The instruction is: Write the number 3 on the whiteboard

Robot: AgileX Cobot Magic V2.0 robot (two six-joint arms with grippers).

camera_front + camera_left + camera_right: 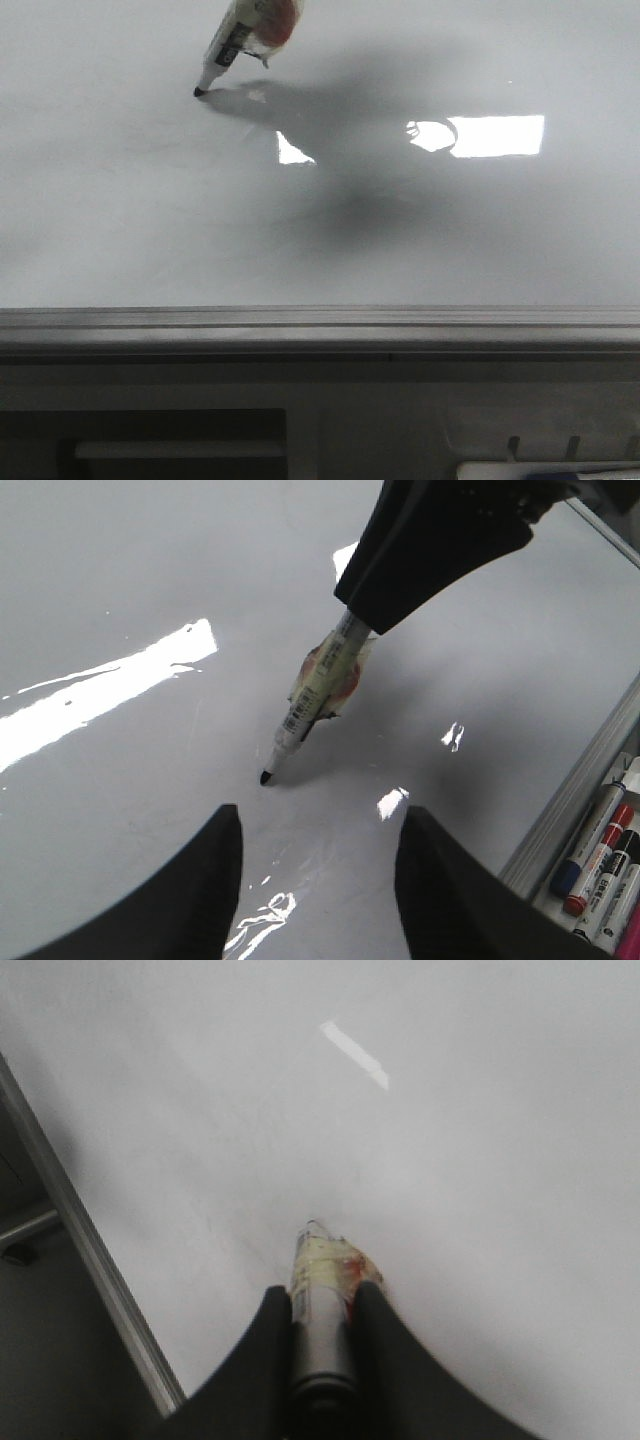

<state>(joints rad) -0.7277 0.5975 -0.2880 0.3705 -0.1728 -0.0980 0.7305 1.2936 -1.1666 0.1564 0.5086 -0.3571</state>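
Whiteboard [120, 220] fills the front view, flat, grey edge strip along its near side, and we see no ink on it yet: no stroke of the number 3 anywhere, so we judge the writing hasn't begun.

Marker [318, 692] is what matters. Black tip sits on the board or a hair above it; we can't tell contact for sure, though tip and shadow meet in the front view. Long axis is tilted, tip lower and toward our left and toward us, barrel rising back and to the right into the right gripper [322, 1305]. Its jaws are clamped on the barrel, well up from the tip, tape-wrapped section just below them.

Left gripper [318, 865] hovers over the board with jaws apart, nothing between them. The marker tip lies just ahead of that gap, near but not touching. So the right arm does the job; we'd keep the left clear of the stroke path.

Tip sits in the far-left part of the board as the front view shows it, with bare board to the right and toward us. We'd guess the digit runs right from the tip for the hook, then sweeps down toward the near edge. Plenty of room both ways.

Spare markers [600, 865] lie in a tray beyond the edge strip, well apart from the action.

Risk: tilt and high grip may let the tip skate.
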